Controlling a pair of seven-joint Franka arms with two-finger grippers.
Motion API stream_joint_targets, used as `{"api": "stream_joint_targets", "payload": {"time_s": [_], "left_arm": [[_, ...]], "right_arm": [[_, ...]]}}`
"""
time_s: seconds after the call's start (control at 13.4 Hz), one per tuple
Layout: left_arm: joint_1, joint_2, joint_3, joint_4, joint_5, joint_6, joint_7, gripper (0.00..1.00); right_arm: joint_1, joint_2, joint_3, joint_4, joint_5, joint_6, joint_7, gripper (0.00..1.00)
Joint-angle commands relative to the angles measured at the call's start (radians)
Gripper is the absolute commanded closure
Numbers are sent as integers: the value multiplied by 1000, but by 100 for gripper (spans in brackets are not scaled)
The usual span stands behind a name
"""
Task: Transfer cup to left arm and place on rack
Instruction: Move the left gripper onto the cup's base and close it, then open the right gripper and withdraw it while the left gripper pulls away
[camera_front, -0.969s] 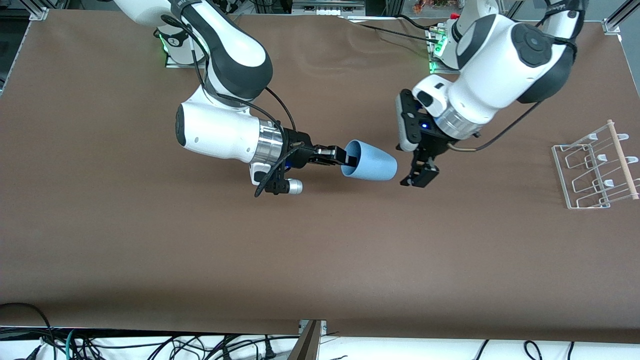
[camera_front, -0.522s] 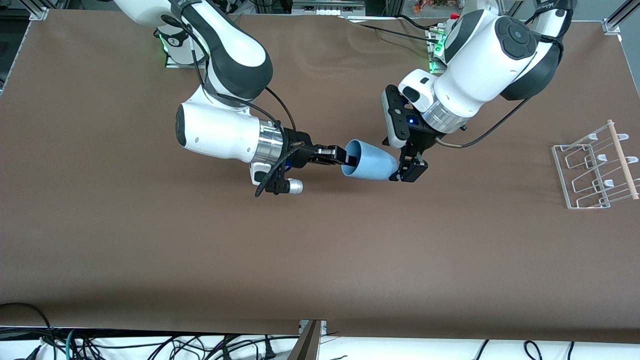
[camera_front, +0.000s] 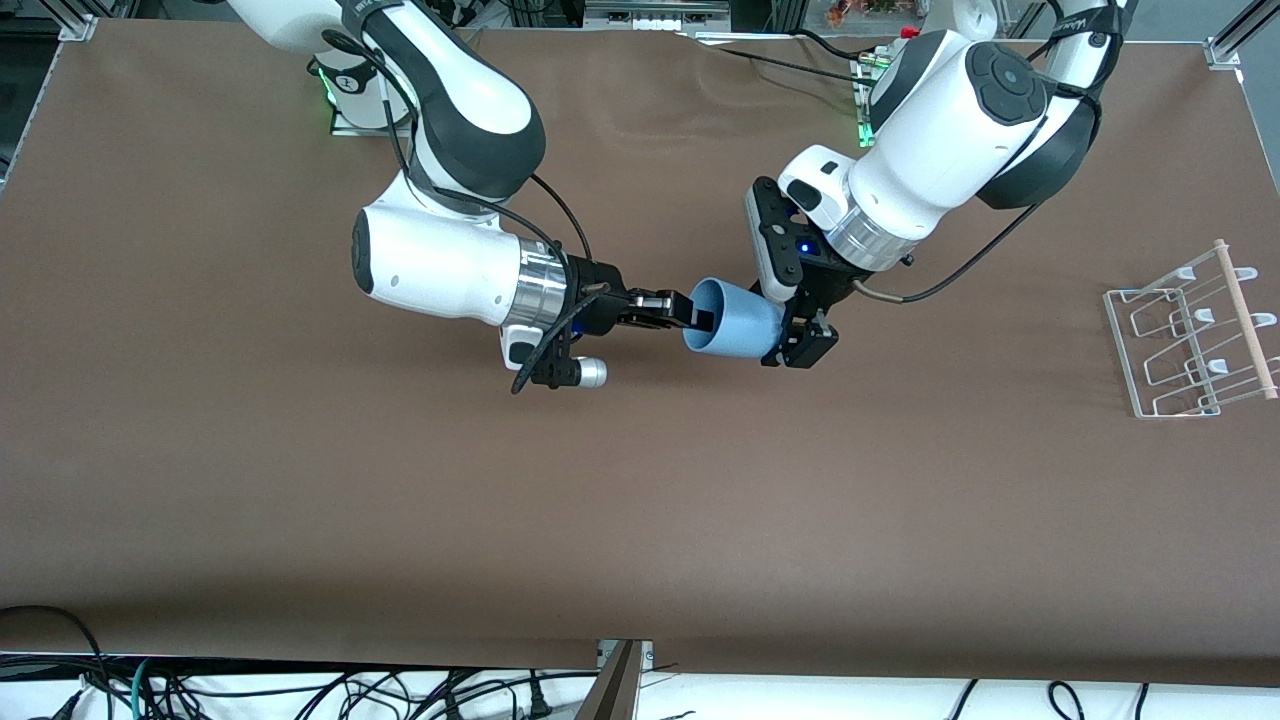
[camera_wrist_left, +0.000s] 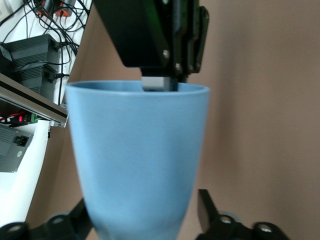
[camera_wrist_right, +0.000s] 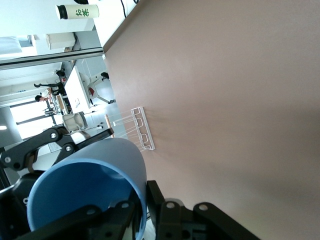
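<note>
Light-blue cup (camera_front: 735, 320) held in the air between both arms, over the middle of the brown desk (camera_front: 640, 500).

We see the right end effector (camera_front: 690, 312) clenched on the cup's rim, one finger inside the mouth and one outside, holding the cup on its side with the base pointing toward the left arm's end. The left end effector (camera_front: 795, 345) sits at the cup's base with its fingers (camera_wrist_left: 212, 210) spread on either side of the base, released and not yet pressing the wall. We find the white wire rack (camera_front: 1190, 335) with its wooden rod well apart, on the desk at the left arm's end.
</note>
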Motion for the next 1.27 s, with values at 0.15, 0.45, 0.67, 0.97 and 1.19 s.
{"api": "stream_joint_targets", "payload": {"time_s": [0.15,0.45,0.67,0.97,1.19], "left_arm": [[-15,13,-6,18,-18,-7,6,100],[-4,5,-4,15,-15,-14,14,100],[28,-18,-6,10,-16,-40,20,100],[141,-73,-3,-33,-16,-146,37,100],[258,-143,5,-106,-1,-232,60,100]], "right_arm": [[5,13,2,34,18,16,6,100],[4,5,-1,34,16,15,-11,0],[-5,5,1,34,16,7,-3,0],[-22,2,-2,34,16,1,-5,0],[-77,-1,-8,40,4,-80,-14,0]]}}
